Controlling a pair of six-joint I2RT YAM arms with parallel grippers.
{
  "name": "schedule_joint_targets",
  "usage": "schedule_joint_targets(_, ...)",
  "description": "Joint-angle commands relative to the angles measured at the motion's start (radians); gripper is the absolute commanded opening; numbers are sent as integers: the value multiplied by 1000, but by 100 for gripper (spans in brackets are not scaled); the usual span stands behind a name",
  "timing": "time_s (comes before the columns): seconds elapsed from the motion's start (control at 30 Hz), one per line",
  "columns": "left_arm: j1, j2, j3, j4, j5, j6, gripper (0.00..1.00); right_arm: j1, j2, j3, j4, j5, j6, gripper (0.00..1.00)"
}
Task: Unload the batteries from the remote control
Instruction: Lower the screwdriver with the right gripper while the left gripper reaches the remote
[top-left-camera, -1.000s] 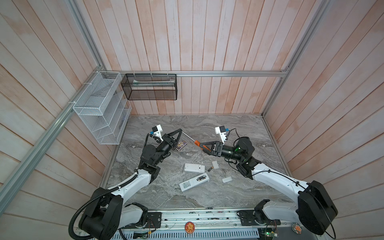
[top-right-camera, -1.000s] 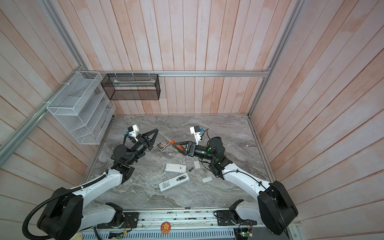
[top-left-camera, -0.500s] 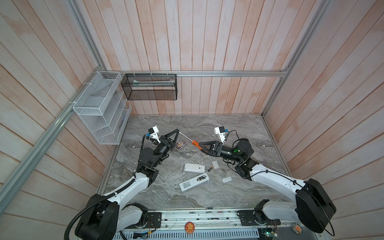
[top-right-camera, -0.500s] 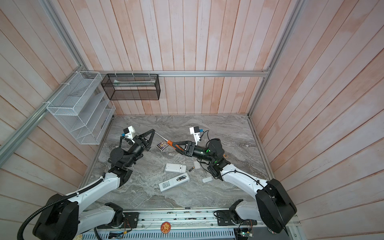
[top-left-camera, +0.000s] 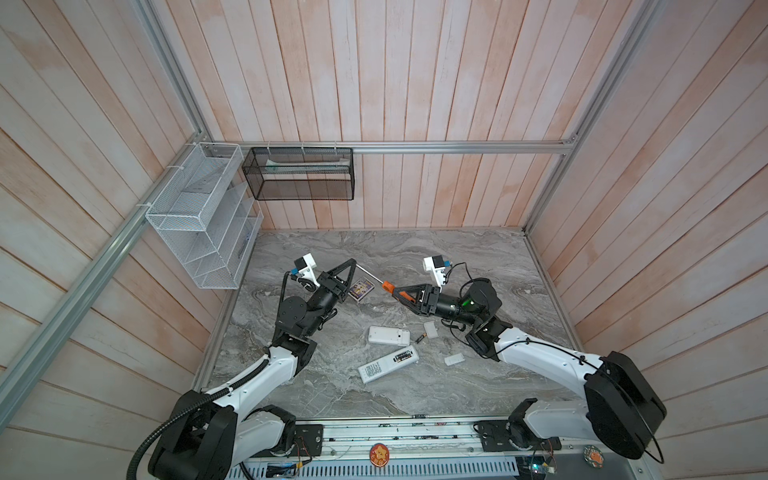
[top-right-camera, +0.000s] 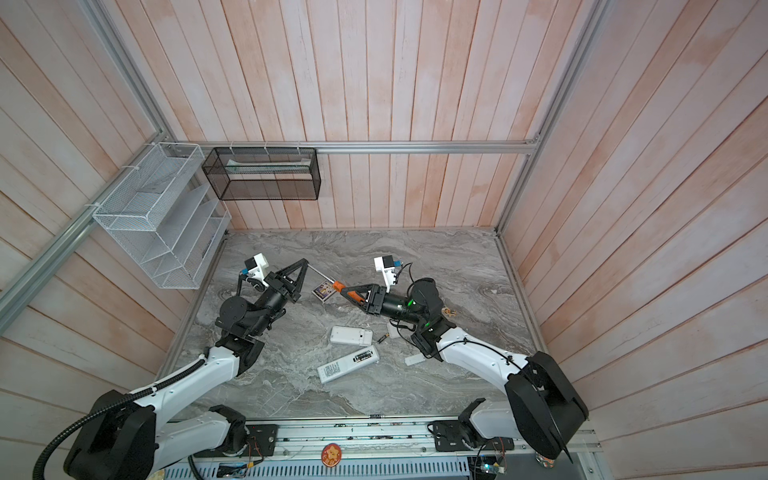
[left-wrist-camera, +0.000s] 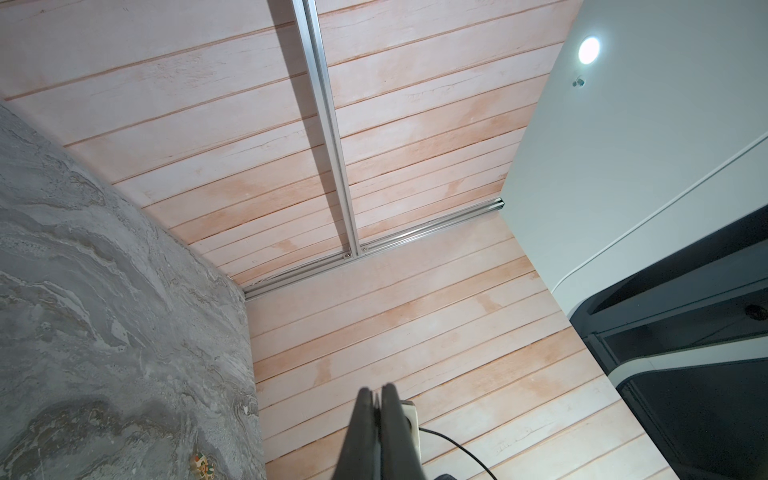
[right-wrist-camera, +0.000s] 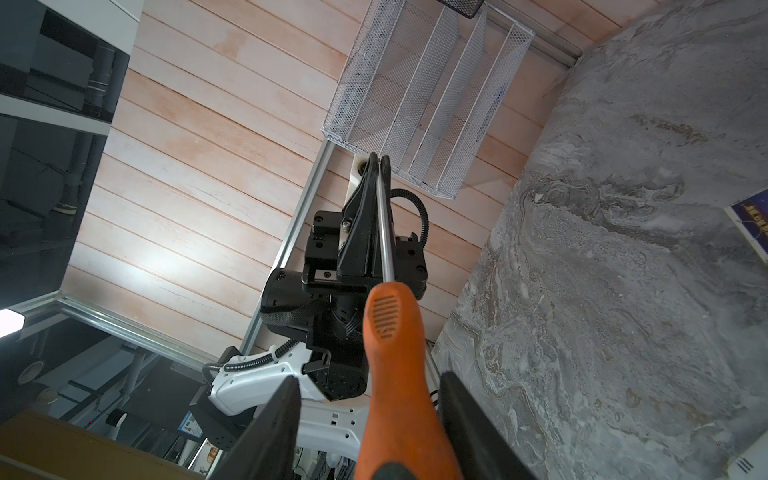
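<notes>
Over marbled surface (top-left-camera: 374, 249), left fingers (right-wrist-camera: 374, 162) clamped screwdriver (right-wrist-camera: 395, 353) shaft tip, presenting orange handle between part-open right fingers (right-wrist-camera: 274, 424), not yet gripping; likely handover.

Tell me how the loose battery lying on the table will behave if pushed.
Lying on its side, the battery is a slim cylinder, so it will probably roll on the smooth table. Being tiny, it likely skids away easily.

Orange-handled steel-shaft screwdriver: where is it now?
In both top views the orange-handled screwdriver spans mid-scene above the grey marble tabletop, shaft tip pinched in the left end effector, handle between the jaws of the right end effector.
</notes>
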Motion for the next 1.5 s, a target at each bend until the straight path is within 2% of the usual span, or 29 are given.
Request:
schedule_joint_targets(0.0, -3, -21, -11, 23, -15, 3, 0, 8, 5, 3, 40, 9, 0, 51)
schedule_joint_targets(0.1, -3, -21, -11, 24, -12, 2, 0, 8, 4, 1, 38, 15, -2, 47)
schedule_joint_targets(0.33, -3, -20, -22, 35, -14, -8, 0, 7, 7, -4, 38, 22, -1, 28)
schedule_joint_targets(0.67, 4, -34, -47, 24, -27, -23, 0, 3, -13, -5, -33, 26, -50, 11)
schedule_joint_targets(0.7, 9, -37, -45, 16, -19, -21, 12, -2, -19, -3, -53, 20, -63, 10)
schedule_joint_targets(0.73, 17, -44, -47, 8, -12, -20, 29, -10, -28, 1, -81, 14, -78, 10)
schedule_joint_targets(0.77, 26, -53, -47, -6, -4, -19, 41, -20, -39, 5, -113, 7, -94, 10)
schedule_joint_targets(0.8, 39, -69, -44, -31, 15, -8, 50, -38, -53, 15, -167, -4, -121, 9)
schedule_joint_targets(0.83, 55, -92, -32, -84, 47, 19, 53, -57, -68, 33, -247, -19, -164, 9)
schedule_joint_targets(0.9, 87, -147, 19, -259, 108, 108, 62, -103, -100, 94, -478, -35, -286, 9)
schedule_joint_targets(1.0, 117, -193, 152, -638, 214, 344, 71, -176, -126, 227, -883, -3, -536, 8)
schedule_joint_targets(1.13, 118, -119, 360, -1114, 341, 707, 79, -278, -96, 392, -1313, 47, -799, 8)
schedule_joint_targets(1.2, 82, -57, 452, -1329, 332, 884, 81, -288, -79, 464, -1449, 97, -897, 8)
schedule_joint_targets(1.27, 15, -12, 513, -1464, 322, 1034, 85, -292, -73, 507, -1521, 108, -959, 8)
schedule_joint_targets(1.37, -136, 7, 536, -1543, 192, 1215, 95, -306, -77, 549, -1586, 127, -993, 7)
schedule_joint_targets(1.47, -221, 29, 517, -1563, 121, 1341, 100, -325, -81, 581, -1644, 125, -1024, 7)
